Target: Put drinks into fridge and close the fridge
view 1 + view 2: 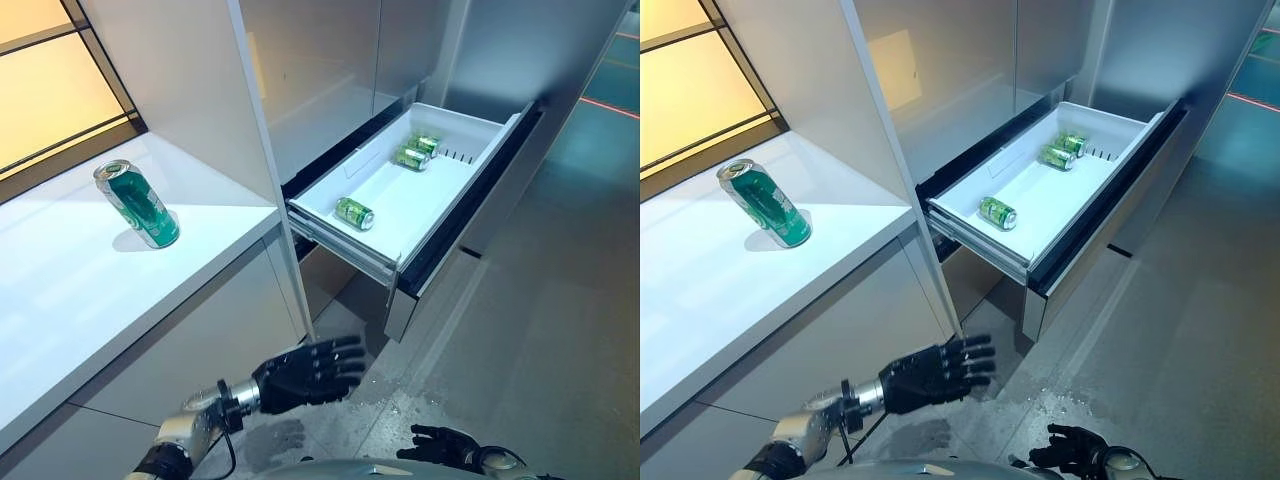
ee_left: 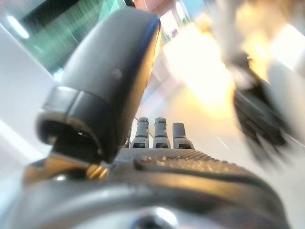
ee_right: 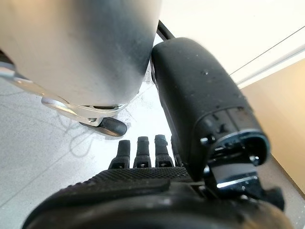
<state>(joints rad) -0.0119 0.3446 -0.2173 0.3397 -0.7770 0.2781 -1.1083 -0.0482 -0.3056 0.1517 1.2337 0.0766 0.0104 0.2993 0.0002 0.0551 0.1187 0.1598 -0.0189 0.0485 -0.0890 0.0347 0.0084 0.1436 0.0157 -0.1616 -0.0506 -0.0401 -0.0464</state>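
Note:
A tall green can (image 1: 138, 204) stands upright on the white counter (image 1: 60, 300) at the left. The fridge drawer (image 1: 470, 125) is pulled open ahead, and green cans lie on their sides in it: one near the front (image 1: 354, 213), others at the back (image 1: 417, 152). My left hand (image 1: 305, 372) is open and empty, held low in front of the counter, below and left of the drawer; its straight fingers (image 2: 159, 132) show in the left wrist view. My right hand (image 1: 440, 445) hangs low at the bottom, open and empty, its fingers (image 3: 143, 152) straight.
A white vertical panel (image 1: 200, 90) rises between the counter and the fridge. The grey fridge front (image 1: 330, 60) stands behind the drawer. The grey floor (image 1: 540, 330) stretches to the right of the drawer. A window (image 1: 50, 70) lies behind the counter.

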